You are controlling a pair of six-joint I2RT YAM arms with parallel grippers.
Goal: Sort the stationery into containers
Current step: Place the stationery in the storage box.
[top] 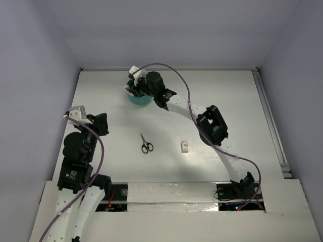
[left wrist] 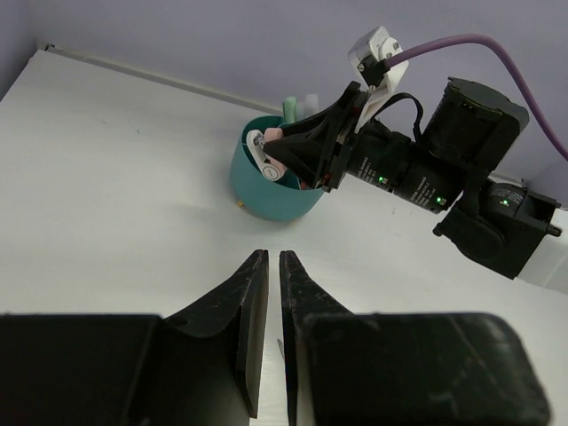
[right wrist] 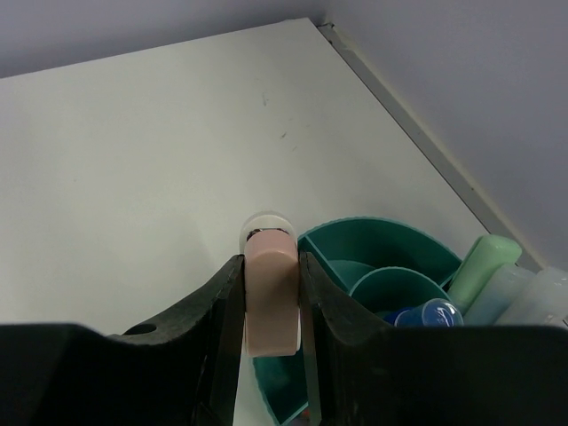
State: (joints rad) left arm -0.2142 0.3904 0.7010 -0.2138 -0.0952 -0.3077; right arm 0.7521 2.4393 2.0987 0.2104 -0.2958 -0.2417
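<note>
My right gripper (top: 132, 86) (right wrist: 270, 271) is shut on a pink and white eraser (right wrist: 271, 297) and holds it over the left rim of the round teal organiser (top: 139, 99) (right wrist: 390, 240) (left wrist: 266, 195). The eraser also shows in the left wrist view (left wrist: 266, 146). The organiser holds a green marker (right wrist: 484, 266), a blue-capped bottle (right wrist: 430, 312) and other pens. Black-handled scissors (top: 146, 144) lie mid-table. A white eraser (top: 184, 146) lies to their right. My left gripper (top: 68, 114) (left wrist: 273, 257) is slightly open and empty at the left side of the table.
A raised rail (top: 270, 121) runs along the table's right edge. Grey walls stand close behind the organiser. The right arm (top: 212, 126) stretches diagonally across the table's right half.
</note>
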